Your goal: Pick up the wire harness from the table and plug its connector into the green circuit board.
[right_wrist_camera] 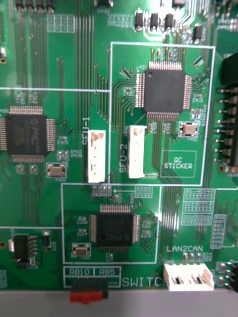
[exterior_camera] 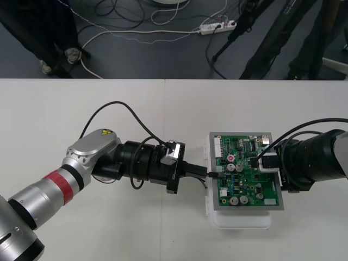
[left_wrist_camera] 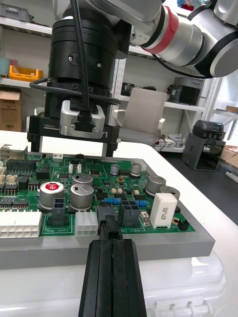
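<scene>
The green circuit board (exterior_camera: 244,185) sits on its white base (exterior_camera: 239,220) at the right of the table. My left gripper (exterior_camera: 212,174) reaches in level from the left to the board's left edge. In the left wrist view it (left_wrist_camera: 111,242) is shut on the harness's small black plug (left_wrist_camera: 108,220). The plug's tip meets a black connector at the board's (left_wrist_camera: 124,183) edge; whether it is seated I cannot tell. My right gripper (exterior_camera: 266,160) hovers over the board's right side, and in the left wrist view it (left_wrist_camera: 74,148) stands open. The right wrist view looks straight down on the board (right_wrist_camera: 119,198).
Tall silver capacitors (left_wrist_camera: 82,195) and a white block (left_wrist_camera: 163,210) stand on the board close behind the plug. White sockets (right_wrist_camera: 136,151) line the area under the right wrist. The pale table (exterior_camera: 109,109) stretches left and behind the board.
</scene>
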Robot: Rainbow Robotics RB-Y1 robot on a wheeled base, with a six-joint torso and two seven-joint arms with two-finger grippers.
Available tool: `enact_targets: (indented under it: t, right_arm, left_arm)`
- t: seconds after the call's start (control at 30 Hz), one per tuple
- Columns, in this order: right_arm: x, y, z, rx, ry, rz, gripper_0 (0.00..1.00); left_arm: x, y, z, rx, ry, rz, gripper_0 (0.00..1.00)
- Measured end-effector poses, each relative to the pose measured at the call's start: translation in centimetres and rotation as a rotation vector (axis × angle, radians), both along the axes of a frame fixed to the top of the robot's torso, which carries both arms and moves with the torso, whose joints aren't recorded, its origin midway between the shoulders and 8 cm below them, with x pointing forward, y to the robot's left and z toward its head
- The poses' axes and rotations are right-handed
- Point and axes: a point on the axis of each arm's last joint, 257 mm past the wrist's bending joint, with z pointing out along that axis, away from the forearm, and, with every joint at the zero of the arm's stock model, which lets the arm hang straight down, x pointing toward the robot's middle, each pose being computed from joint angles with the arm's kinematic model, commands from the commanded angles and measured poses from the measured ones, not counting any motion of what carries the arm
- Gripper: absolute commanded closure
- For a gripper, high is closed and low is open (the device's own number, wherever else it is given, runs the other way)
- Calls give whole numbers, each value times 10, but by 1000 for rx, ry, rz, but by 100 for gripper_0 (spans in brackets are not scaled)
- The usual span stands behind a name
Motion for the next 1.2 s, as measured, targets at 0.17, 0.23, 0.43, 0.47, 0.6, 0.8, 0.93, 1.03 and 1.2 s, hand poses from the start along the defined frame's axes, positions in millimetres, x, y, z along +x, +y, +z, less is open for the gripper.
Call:
enact_targets:
  t: [0.17, 0.23, 0.43, 0.47, 0.6, 0.8, 0.93, 1.03, 1.2]
  right_arm:
    - [0, 0, 0, 0, 0, 0, 0]
    - [0, 0, 0, 0, 0, 0, 0]
    - [0, 0, 0, 1, 0, 0, 0]
    - [0, 0, 0, 1, 0, 1, 0]
    - [0, 0, 0, 1, 0, 1, 0]
    - [0, 1, 1, 1, -2, 3, 0]
    - [0, 1, 1, 1, -3, 3, 0]
    - [0, 1, 1, 1, -3, 3, 0]
    - [0, 1, 1, 1, -3, 3, 0]
  left_arm:
    - [1, -1, 0, 1, -1, 5, 100]
    - [2, -1, 0, 1, -2, 7, 100]
    - [2, -2, 0, 1, -2, 10, 100]
    - [2, -2, 0, 1, -2, 10, 100]
    - [2, -2, 0, 0, -2, 10, 100]
    - [2, -3, 0, -1, -1, 9, 100]
    - [0, -8, 1, -8, 0, 7, 100]
    - [1, -8, 1, -8, 0, 7, 100]
    - [1, -8, 1, -8, 0, 8, 100]
